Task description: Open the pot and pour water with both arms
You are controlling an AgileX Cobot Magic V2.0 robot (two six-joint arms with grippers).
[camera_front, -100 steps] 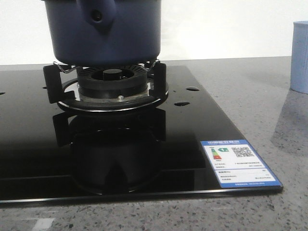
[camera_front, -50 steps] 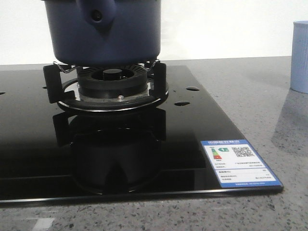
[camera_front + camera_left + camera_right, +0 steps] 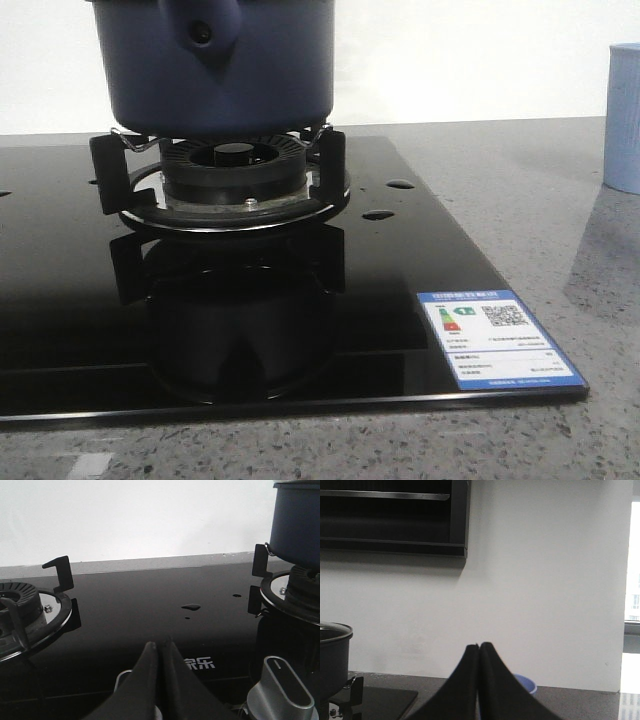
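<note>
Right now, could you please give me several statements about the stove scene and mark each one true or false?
1. The dark navy-blue round pot sits on the black burner grate. True.
2. The left claw is wide open. False: its fingers are pressed together, holding nothing.
3. The pale blue cup stands on the grey speckled counter, off the black glass hob. True.
4. The right claw grips the pot. False: it is shut on nothing, apart from the pot.
5. The blue-and-white energy label is stuck to the pot. False: it is on the hob's near corner.
</note>
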